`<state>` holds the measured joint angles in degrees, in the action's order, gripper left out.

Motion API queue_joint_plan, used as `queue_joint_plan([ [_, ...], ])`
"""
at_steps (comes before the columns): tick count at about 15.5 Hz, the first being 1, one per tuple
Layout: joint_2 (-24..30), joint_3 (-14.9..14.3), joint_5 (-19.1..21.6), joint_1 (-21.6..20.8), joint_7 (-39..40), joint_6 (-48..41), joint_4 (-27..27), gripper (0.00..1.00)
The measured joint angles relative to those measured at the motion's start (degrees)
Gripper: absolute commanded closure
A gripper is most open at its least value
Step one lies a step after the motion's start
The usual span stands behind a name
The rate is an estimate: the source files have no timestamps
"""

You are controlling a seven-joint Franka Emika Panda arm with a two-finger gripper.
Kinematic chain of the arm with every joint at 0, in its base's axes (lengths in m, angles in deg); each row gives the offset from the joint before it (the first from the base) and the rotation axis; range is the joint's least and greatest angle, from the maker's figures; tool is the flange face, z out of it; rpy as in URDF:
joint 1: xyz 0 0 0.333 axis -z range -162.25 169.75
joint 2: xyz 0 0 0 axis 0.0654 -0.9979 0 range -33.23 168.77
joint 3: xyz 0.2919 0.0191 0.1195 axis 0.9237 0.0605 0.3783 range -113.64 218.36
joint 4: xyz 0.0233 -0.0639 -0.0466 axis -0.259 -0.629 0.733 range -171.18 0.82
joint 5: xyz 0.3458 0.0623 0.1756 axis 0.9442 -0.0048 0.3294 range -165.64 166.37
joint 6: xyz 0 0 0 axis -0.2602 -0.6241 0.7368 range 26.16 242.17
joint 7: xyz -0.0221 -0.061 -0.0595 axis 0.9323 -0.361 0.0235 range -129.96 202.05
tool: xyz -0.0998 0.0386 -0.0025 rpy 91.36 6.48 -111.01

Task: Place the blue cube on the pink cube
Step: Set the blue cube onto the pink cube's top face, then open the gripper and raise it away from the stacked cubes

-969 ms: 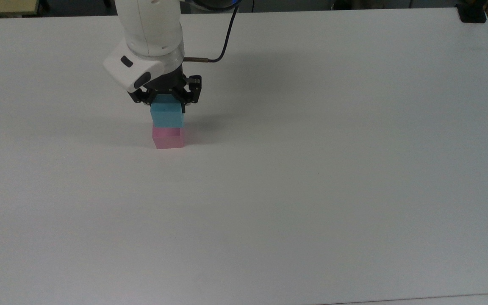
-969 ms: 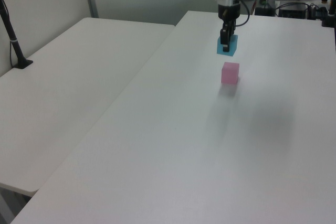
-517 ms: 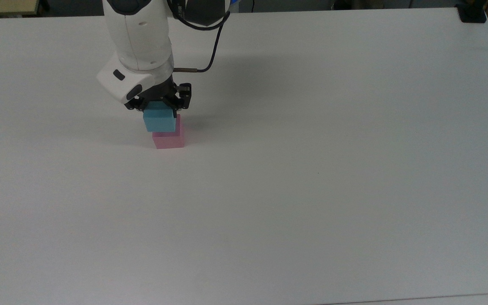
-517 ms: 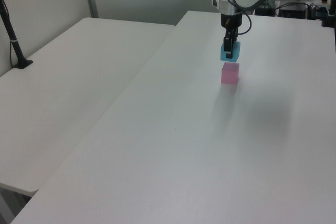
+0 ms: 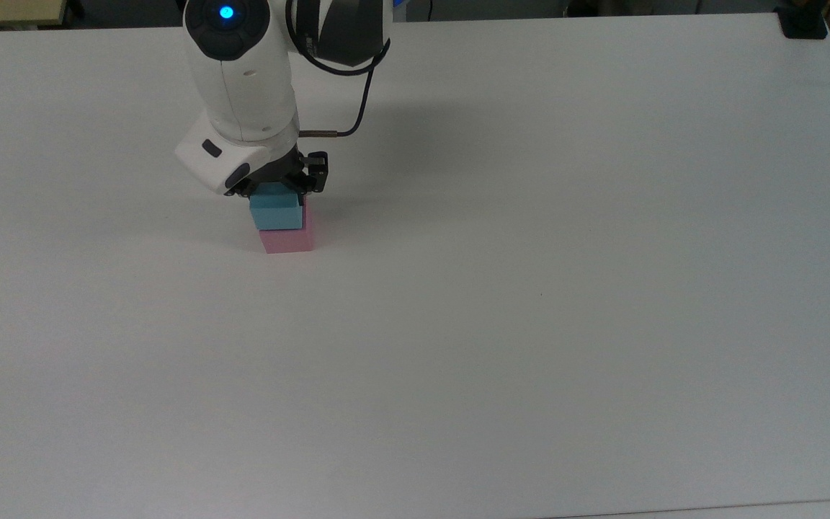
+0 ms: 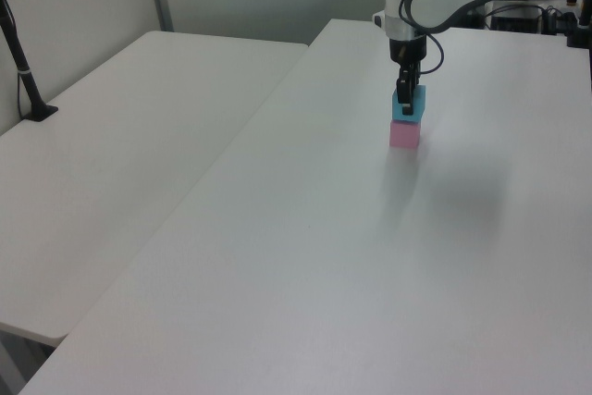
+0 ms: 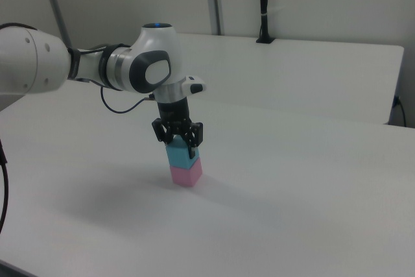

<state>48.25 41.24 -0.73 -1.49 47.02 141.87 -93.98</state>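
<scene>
The pink cube [image 5: 287, 238] [image 6: 403, 134] [image 7: 186, 173] sits on the white table [image 5: 530, 288]. The light-blue cube [image 5: 275, 209] [image 6: 408, 106] [image 7: 178, 155] rests right on top of it, roughly lined up, shifted slightly toward the top view's left. My gripper [image 5: 278, 189] [image 6: 405, 99] [image 7: 178, 139] points straight down, its black fingers [image 7: 192, 144] shut on the blue cube's sides. The black gripper hides the blue cube's far top in the top view.
A black cable [image 5: 357, 108] loops from the wrist. A second white table [image 6: 120, 154] adjoins at the left view's left, with a black post [image 6: 23, 71] on it. A dark clamp [image 5: 804, 21] sits at the table's far right corner in the top view.
The gripper has carried the blue cube from beyond the pink cube to above it and lowered it onto the pink cube's top. The pink cube has stayed put.
</scene>
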Motion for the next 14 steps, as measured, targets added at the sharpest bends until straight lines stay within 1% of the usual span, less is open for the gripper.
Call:
queue_joint_plan([
  [1, 0.0, 0.0, 0.0, 0.0, 0.0, 0.6, -0.1, 0.09],
  [2, 0.0, 0.0, 0.0, 0.0, 0.0, 0.9, -0.3, 0.0],
  [11, 0.1, 0.0, 0.0, 0.0, 0.0, 1.2, -0.9, 0.0],
  [14, 1.7, 0.0, 0.0, 0.0, 0.0, 1.1, -0.6, 0.0],
])
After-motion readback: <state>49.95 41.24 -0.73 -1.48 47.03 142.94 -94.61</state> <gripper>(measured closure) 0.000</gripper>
